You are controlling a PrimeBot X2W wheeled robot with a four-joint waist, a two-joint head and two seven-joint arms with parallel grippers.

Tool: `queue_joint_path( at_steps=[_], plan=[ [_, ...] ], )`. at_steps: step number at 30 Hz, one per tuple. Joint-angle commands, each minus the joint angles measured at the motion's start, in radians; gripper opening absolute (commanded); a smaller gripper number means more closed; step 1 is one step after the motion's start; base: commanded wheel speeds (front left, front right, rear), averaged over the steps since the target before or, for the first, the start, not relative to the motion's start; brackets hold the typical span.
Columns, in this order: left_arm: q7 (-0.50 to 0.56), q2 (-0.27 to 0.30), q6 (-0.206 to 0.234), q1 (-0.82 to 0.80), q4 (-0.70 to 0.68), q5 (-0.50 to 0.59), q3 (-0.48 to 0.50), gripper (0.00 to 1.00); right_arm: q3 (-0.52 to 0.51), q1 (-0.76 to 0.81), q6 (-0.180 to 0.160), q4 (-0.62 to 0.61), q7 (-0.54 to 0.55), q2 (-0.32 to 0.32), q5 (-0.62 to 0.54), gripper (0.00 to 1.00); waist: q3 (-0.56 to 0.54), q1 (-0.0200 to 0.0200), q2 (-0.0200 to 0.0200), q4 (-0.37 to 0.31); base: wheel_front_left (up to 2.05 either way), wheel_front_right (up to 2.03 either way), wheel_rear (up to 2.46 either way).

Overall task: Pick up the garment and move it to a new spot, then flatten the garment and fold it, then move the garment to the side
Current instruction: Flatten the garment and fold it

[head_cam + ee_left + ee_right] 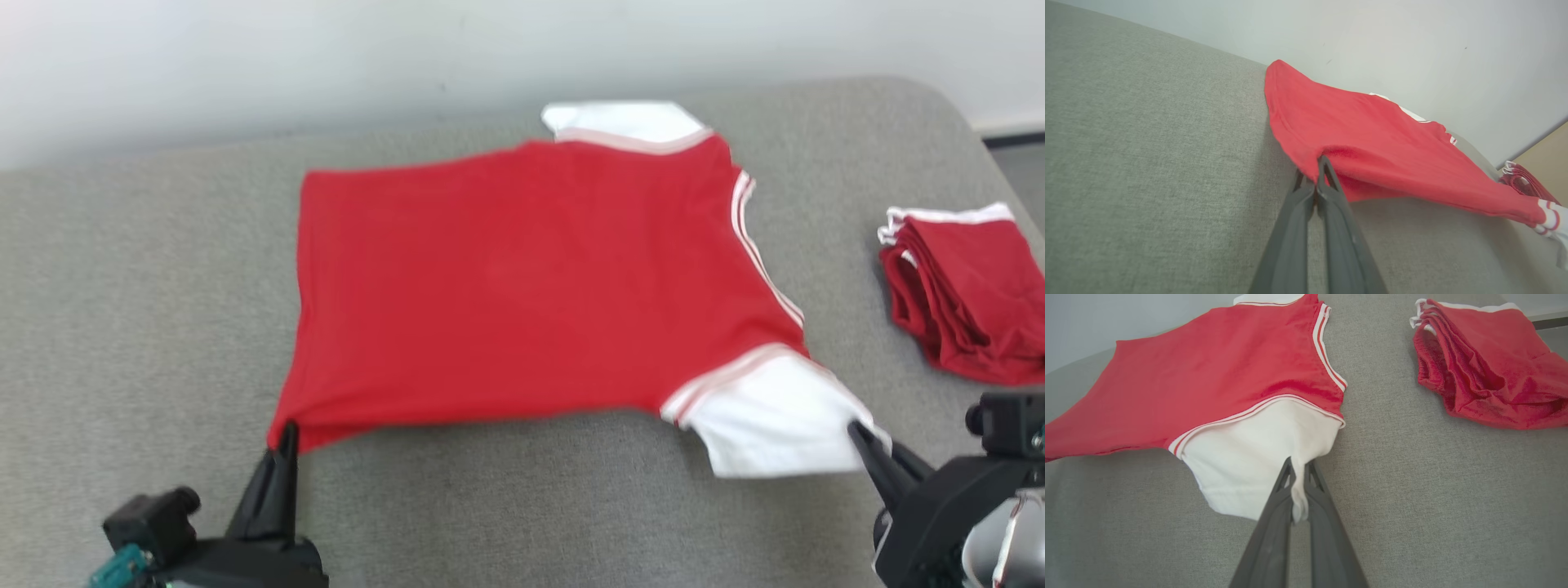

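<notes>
Flattening looks in hand: red fabric T-shirt with white sleeves (522, 278) spread mid grey fabric-covered worktop (122, 286) | left end effector (286, 433) clamps its hem corner, right end effector (859, 431) its near sleeve | left: fold, side move | containers: none; pile of folded red-and-white garments (971, 294) well apart, right

It looked like a plain test room. A grey upholstered surface (122, 269) stood against a bare white wall (326, 57), with folded red garments (967, 294) piled near its right edge.
</notes>
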Motion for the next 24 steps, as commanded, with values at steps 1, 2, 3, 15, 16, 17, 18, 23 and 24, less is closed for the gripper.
queue_joint_path(
  at_steps=[1,2,3,15,16,17,18,23,24],
  plan=[
    [0.010,0.011,0.005,0.025,-0.012,0.012,-0.005,0.00,-0.005,0.024,0.000,-0.003,0.011,0.000,-0.017,0.00,-0.050,0.0004,0.0003,0.024,0.00,0.00,0.00],
    [0.019,0.012,0.011,0.040,-0.019,0.013,-0.010,0.00,-0.007,0.035,0.000,-0.002,0.023,-0.001,-0.031,0.00,-0.057,0.0004,0.0003,0.030,0.00,0.00,0.00],
    [0.023,0.015,0.015,0.056,-0.027,0.012,-0.010,0.00,-0.004,0.048,0.000,-0.001,0.040,-0.002,-0.040,0.00,-0.062,0.0004,0.0003,0.034,0.00,0.00,0.00],
    [0.079,0.046,0.086,0.206,-0.110,0.040,-0.027,0.00,-0.022,0.193,0.000,-0.033,0.245,0.009,-0.043,0.00,-0.101,0.0004,0.0003,0.057,0.00,0.00,0.00],
    [0.086,0.049,0.094,0.215,-0.118,0.044,-0.030,0.00,-0.028,0.202,0.000,-0.038,0.258,0.009,-0.044,0.00,-0.101,0.0004,0.0003,0.058,0.00,0.00,0.00],
    [0.095,0.055,0.100,0.225,-0.124,0.054,-0.036,0.00,-0.031,0.213,0.000,-0.042,0.272,0.009,-0.042,0.00,-0.102,0.0004,0.0003,0.058,0.00,0.00,0.00],
    [0.102,0.055,0.105,0.235,-0.131,0.054,-0.037,0.00,-0.037,0.219,0.000,-0.048,0.282,0.010,-0.042,0.00,-0.102,0.0004,0.0003,0.059,0.00,0.00,0.00],
    [0.127,0.054,0.127,0.265,-0.161,0.055,-0.049,0.00,-0.057,0.221,0.000,-0.074,0.286,0.006,-0.056,0.00,-0.101,0.0004,0.0003,0.066,0.00,0.00,0.00],
    [0.130,0.052,0.129,0.266,-0.166,0.057,-0.052,0.00,-0.055,0.218,0.000,-0.073,0.277,0.002,-0.059,0.00,-0.101,0.0004,0.0003,0.067,0.00,0.00,0.00]
  ],
)
